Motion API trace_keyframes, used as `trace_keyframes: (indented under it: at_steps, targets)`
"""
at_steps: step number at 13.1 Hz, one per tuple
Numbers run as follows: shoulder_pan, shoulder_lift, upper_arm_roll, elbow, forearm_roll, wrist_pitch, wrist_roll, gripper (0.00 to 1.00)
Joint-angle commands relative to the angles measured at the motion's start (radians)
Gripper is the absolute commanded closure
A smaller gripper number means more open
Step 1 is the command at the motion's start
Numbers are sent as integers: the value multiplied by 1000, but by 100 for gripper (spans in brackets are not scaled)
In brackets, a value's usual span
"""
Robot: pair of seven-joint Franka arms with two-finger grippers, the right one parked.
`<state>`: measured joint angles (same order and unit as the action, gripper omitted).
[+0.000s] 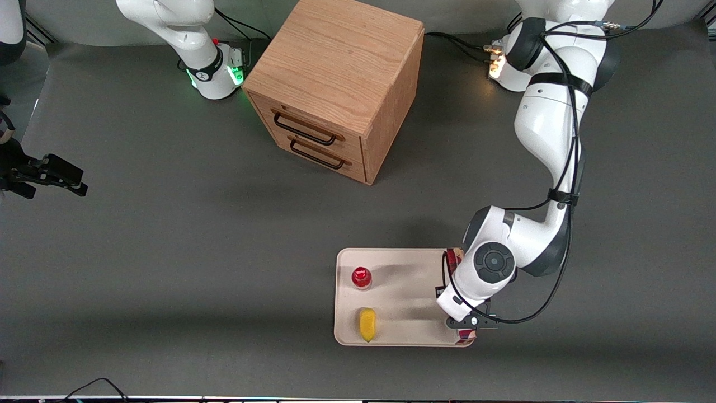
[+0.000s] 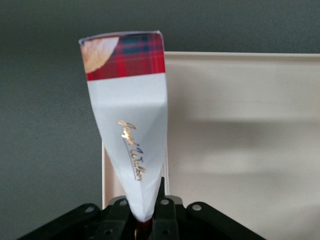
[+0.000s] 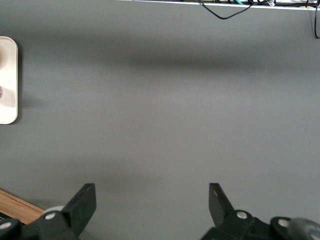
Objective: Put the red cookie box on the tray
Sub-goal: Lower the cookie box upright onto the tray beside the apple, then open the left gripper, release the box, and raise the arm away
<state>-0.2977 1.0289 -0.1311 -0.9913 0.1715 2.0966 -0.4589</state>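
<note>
The cream tray lies on the grey table near the front camera. My left gripper hangs over the tray's short edge at the working arm's end, shut on the red cookie box. The box lies along that edge; only its two ends show past the wrist, the nearer end by the tray's corner. In the left wrist view the box runs out from between the gripper's fingers, white side up and tartan end farthest, just above the tray's rim. I cannot tell whether it touches the tray.
A small red-capped bottle and a yellow object stand on the tray's half toward the parked arm. A wooden drawer cabinet stands farther from the front camera. The tray's end also shows in the right wrist view.
</note>
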Motion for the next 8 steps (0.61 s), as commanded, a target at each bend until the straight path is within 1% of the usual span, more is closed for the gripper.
trace_keyframes:
  at_steps: [1,2,3,4,5,6,8]
  targets:
    - [-18,19,14,39,19,3,-29,49]
    - [-18,17,14,37,19,2,-29,37]
    - [-18,13,14,37,19,-1,-30,33]
    - [-17,8,16,37,19,-10,-30,19]
    - [-17,-7,14,37,17,-21,-33,0]
    - [-11,-30,14,37,11,-42,-53,0]
    - [2,-87,11,39,5,-139,-60,0]
